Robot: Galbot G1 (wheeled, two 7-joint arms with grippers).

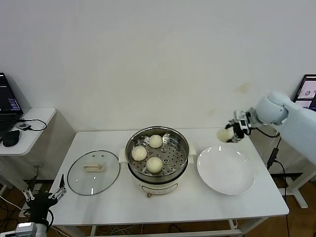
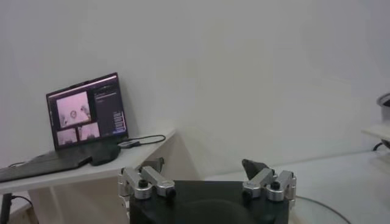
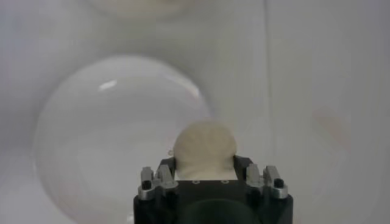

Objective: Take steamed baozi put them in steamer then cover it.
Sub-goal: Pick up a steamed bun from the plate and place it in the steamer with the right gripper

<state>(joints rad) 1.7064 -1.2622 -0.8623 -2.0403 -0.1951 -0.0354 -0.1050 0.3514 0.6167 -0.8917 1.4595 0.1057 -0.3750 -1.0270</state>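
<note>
The steamer stands at the table's middle with three steamed baozi on its perforated tray: one at the back, one on the left, one at the front. A fourth baozi hangs in the air above the far edge of the white plate, with my right gripper shut on it. The cover lies flat on the table left of the steamer, handle up. My left gripper is parked low beyond the table's front left corner, open and holding nothing.
A side table with a laptop and a mouse stands at the left. A screen shows at the far right. The white plate holds nothing.
</note>
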